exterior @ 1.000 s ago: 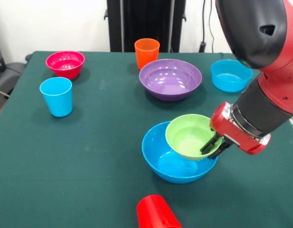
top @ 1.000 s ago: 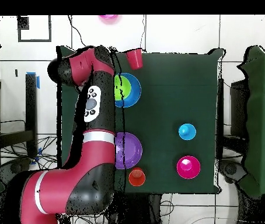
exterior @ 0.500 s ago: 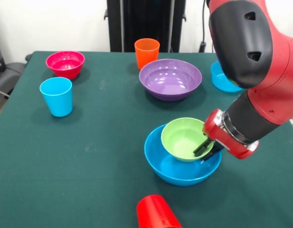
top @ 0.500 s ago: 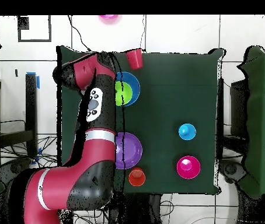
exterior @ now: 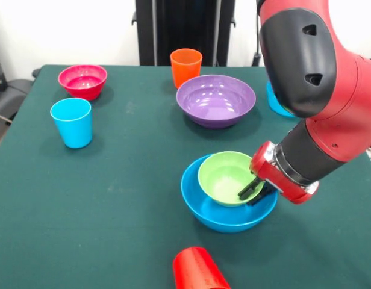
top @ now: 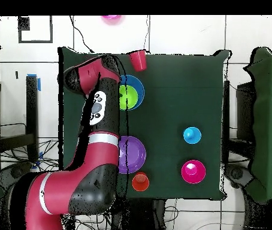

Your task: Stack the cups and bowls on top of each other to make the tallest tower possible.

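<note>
My gripper [exterior: 250, 192] is shut on the right rim of a lime green bowl [exterior: 221, 176], one finger inside and one outside. The green bowl sits tilted inside a large blue bowl [exterior: 217, 218] at the table's near middle. Overhead, the green bowl [top: 127, 97] lies in the blue bowl [top: 138, 90] beside my arm. A purple bowl [exterior: 215, 99], an orange cup [exterior: 185, 66], a light blue cup [exterior: 71, 122] and a hot pink bowl [exterior: 83, 80] stand apart. A red cup [exterior: 197, 271] lies on its side at the near edge.
A second blue bowl [exterior: 274, 101] is mostly hidden behind my arm at the far right. Overhead, a pink object [top: 110, 18] lies on the floor beyond the table. The red cup [top: 138, 58] lies close to the table's edge.
My gripper has carried the green bowl leftward and lower, from the blue bowl's right rim to its middle. The other pieces have not moved.
</note>
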You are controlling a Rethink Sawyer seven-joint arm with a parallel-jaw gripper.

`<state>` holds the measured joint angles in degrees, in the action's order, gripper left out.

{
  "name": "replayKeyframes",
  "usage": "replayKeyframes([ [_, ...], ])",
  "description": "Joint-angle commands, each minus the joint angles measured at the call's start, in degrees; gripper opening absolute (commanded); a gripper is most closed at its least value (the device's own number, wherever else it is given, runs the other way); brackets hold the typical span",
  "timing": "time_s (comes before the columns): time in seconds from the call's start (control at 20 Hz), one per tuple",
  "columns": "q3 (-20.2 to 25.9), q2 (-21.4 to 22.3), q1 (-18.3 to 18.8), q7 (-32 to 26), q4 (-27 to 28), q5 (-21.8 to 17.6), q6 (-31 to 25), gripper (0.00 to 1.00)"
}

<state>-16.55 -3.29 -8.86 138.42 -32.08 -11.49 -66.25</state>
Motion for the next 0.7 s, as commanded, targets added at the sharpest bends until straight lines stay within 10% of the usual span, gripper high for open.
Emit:
replayKeyframes([
  [0.05,2.3,-0.9,0.4,8.1,-4.3,0.3,3.9,0.00],
  [0.7,1.6,0.4,2.2,4.7,-7.9,-0.6,9.0,0.00],
])
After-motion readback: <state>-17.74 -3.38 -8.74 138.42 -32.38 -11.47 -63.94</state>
